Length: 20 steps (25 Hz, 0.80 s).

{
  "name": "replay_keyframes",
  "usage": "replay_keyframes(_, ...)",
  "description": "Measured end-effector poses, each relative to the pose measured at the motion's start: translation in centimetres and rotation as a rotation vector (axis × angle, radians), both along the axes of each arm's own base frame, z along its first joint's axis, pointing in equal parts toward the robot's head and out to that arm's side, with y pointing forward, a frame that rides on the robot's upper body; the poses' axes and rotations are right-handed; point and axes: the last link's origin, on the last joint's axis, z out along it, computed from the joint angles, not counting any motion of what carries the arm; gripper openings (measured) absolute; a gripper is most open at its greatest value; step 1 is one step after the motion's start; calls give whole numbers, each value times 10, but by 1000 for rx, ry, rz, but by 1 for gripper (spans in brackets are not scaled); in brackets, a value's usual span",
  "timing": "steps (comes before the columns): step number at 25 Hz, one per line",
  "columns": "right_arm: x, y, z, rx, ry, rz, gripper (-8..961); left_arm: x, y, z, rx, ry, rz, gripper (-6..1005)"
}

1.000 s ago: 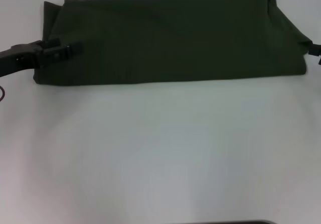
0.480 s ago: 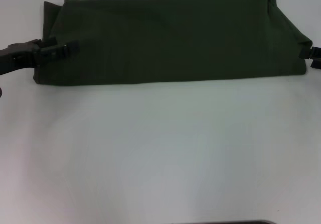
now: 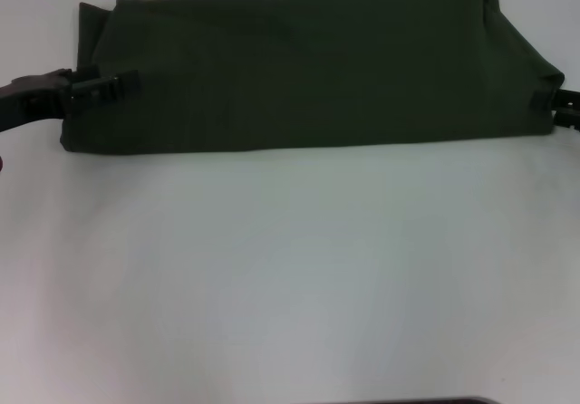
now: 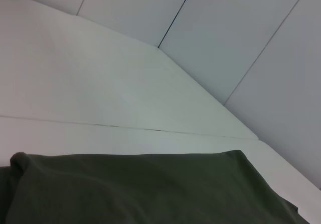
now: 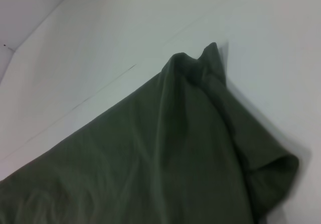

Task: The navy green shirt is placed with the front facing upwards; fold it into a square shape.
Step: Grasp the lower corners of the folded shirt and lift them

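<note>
On far half of white table (image 3: 290, 277) I see navy green shirt (image 3: 308, 69), folded into long flat band, matte cotton, plain side up. Left gripper (image 3: 127, 84) over its left end, right gripper (image 3: 551, 102) at right end; I cannot tell either grip.

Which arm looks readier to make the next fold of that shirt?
Probably the right: its gripper is moving in over the shirt at one end, while the left gripper barely moves at the other.
</note>
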Motion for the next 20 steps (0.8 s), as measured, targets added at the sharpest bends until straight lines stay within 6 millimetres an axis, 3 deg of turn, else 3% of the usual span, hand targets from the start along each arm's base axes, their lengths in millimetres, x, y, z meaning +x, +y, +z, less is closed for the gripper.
replay_keyframes(20, -9, 8, -14, -24, 10, 11, 644, -1, 4, 0, 15, 14, 13, 909)
